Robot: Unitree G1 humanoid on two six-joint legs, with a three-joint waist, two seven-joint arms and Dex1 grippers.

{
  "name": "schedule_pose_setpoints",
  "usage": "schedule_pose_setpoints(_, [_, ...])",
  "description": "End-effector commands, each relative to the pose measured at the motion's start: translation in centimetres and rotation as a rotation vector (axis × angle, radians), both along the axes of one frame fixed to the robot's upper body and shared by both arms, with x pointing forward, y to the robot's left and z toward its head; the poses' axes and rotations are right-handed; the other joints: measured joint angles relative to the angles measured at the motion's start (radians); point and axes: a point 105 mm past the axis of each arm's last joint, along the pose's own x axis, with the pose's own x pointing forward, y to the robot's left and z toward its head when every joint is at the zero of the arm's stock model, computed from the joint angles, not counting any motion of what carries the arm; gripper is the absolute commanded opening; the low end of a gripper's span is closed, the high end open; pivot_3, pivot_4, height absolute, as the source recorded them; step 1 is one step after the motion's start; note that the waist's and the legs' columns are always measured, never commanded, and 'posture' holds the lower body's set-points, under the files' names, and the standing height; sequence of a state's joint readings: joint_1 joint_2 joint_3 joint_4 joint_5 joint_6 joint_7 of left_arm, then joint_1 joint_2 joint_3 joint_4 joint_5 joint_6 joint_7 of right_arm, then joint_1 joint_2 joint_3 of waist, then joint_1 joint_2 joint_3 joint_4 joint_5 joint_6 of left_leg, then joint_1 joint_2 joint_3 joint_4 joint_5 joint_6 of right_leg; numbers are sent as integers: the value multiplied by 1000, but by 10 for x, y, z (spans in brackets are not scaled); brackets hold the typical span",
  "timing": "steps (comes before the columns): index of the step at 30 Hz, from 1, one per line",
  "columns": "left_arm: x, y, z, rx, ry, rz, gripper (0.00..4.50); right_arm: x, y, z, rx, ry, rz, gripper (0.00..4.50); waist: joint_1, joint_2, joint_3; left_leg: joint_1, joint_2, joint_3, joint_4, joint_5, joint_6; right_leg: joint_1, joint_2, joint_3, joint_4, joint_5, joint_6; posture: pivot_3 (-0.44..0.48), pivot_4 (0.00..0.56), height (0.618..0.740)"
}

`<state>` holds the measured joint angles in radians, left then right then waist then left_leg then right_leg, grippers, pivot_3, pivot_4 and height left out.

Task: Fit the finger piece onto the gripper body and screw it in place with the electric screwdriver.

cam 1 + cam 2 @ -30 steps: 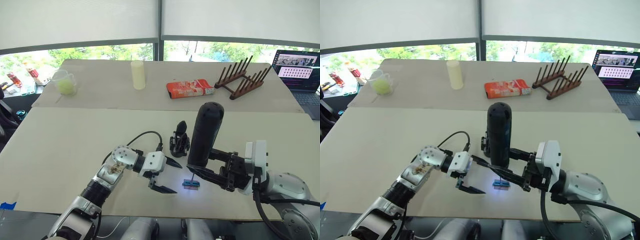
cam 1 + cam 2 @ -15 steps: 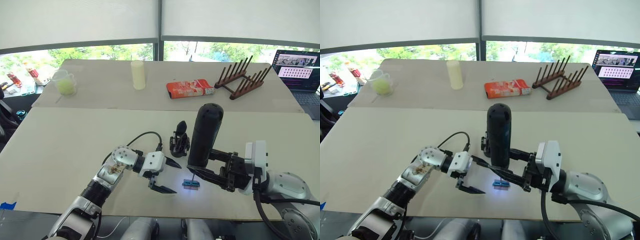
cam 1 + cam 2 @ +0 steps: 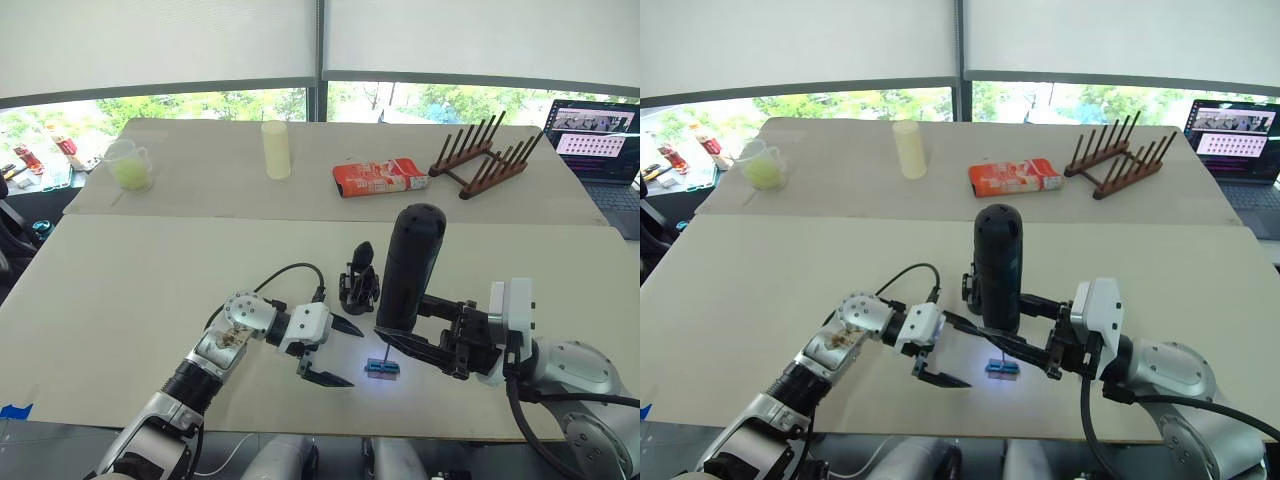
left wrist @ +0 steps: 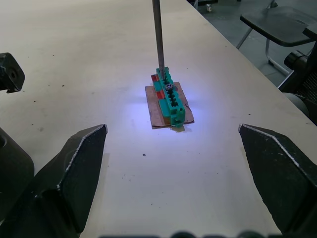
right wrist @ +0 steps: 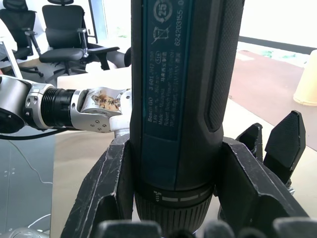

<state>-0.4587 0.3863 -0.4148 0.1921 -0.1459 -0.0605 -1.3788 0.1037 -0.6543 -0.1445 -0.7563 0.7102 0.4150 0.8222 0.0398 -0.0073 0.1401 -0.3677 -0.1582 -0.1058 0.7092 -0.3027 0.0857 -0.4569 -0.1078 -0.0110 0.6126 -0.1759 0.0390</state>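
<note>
The right gripper (image 3: 425,335) is clamped round the screwdriver (image 3: 408,268), holding it upright with its bit down on a small green block (image 4: 170,99) lit by the tool's white light. From where I stand it looks like it is picking a screw off that block. The left gripper (image 3: 330,352) hangs just beside, fingers wide apart and empty. The gripper body (image 3: 359,282) stands just behind the block on the table (image 3: 120,290), one pointed finger up.

To do this well, I'd keep the driver dead upright and press straight down, so the bit seats squarely. The block is light and loose; a sideways nudge would skate it away. Lift slowly afterwards.
</note>
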Motion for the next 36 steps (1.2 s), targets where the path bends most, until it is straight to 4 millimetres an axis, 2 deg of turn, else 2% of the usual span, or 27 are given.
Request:
schedule_pose_setpoints(1, [3,-3,8,-22,-38,-8,4500,-8,4,13,25,-64,25,1914,0,0,0,0,0,0,0,0,0,0,0,0,0,0,0,0,150,740])
schedule_pose_setpoints(36, [1,-6,9,-30,-33,-13,4500,-6,5,11,7,-58,24,1914,0,0,0,0,0,0,0,0,0,0,0,0,0,0,0,0,150,740])
